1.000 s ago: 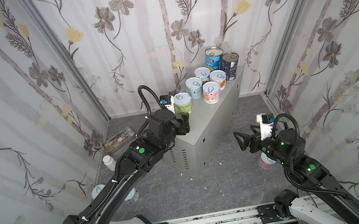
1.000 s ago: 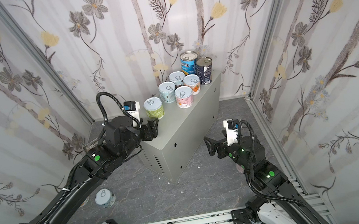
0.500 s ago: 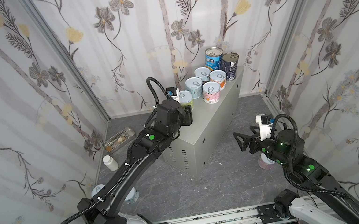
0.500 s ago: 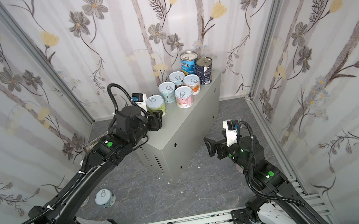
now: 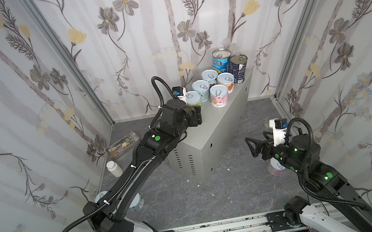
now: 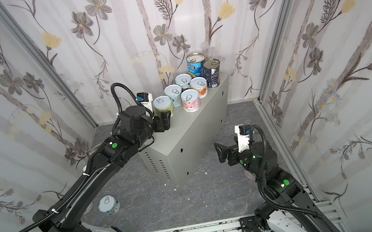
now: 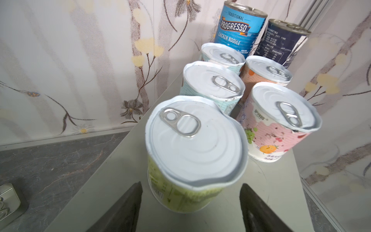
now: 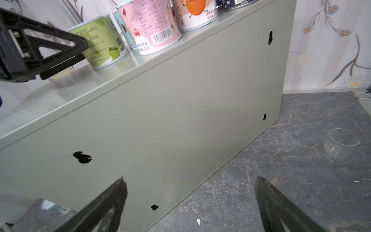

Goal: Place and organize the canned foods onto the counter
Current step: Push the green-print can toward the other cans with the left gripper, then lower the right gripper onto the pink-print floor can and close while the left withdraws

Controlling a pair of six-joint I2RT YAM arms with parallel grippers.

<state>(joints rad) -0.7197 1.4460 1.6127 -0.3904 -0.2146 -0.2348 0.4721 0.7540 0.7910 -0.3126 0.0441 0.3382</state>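
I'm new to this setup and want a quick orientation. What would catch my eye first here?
Seven cans crowd the far end of the grey metal counter, with the blue Progresso can at the back. The left gripper sits open right at the green-labelled can, the nearest of the group, while the right gripper hangs open over the floor beside the counter.

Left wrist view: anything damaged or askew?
Yes. The short green-labelled can nearest the left gripper has a buckled, wavy paper rim around its pale pull-tab lid; it stands upright on the light-grey metal counter.
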